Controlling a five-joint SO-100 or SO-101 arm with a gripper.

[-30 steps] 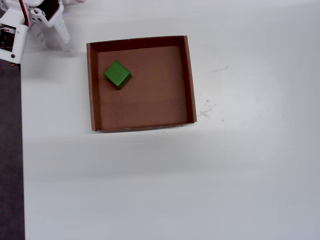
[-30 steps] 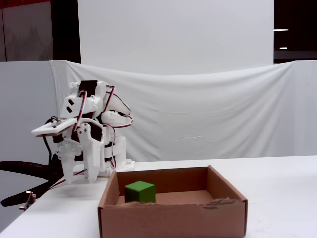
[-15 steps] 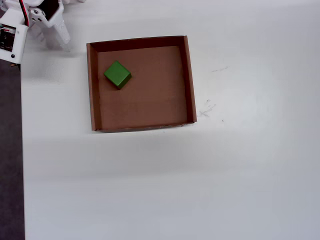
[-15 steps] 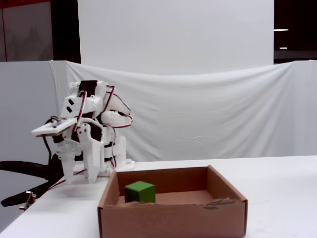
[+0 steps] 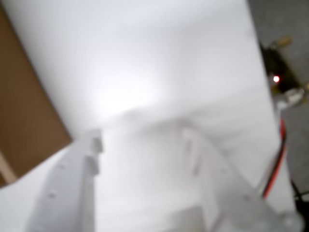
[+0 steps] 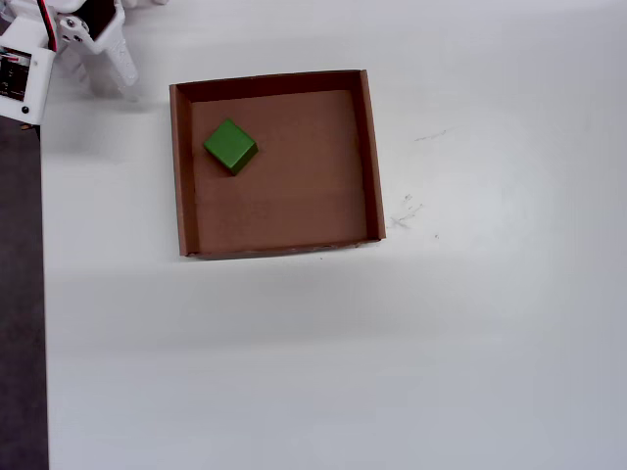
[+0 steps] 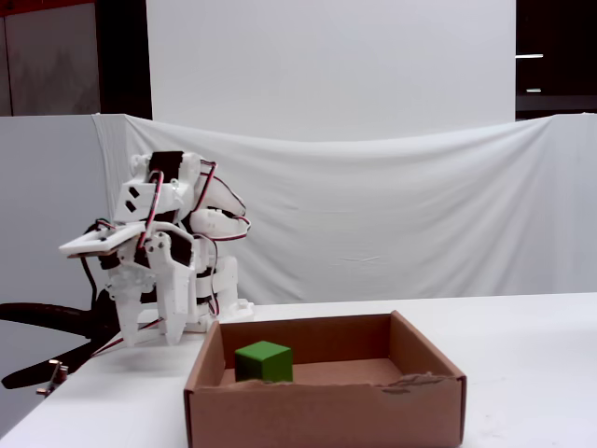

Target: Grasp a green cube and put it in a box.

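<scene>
1. Gripper [image 7: 149, 334]: white, two fingers, folded in against the arm's base at the left of the fixed view and pointing down at the table. In the wrist view the fingers [image 5: 77, 179] stand spread, with bare white table [image 5: 159, 58] between them; nothing is pinched.

2. Box [image 6: 373, 157]: brown cardboard tray, to the right of the gripper in the overhead and fixed views, near but not touching. Its nearest corner lies just beside the fingertips in the overhead view.

3. Green cube [image 6: 230, 145]: flat on the box floor, in the quarter closest to the gripper, turned askew to the walls, touching none of them. Free of the fingers.

4. Condition: by this layout the task reads as done, arm parked.

5. Risks, as judgement: any fresh reach out of this tucked pose passes over the near wall; a low sweep could clip that corner, shove the light tray across the smooth table, or tip the cube out. A red wire [image 5: 276, 166] trails close to the fingers and could snag.
</scene>
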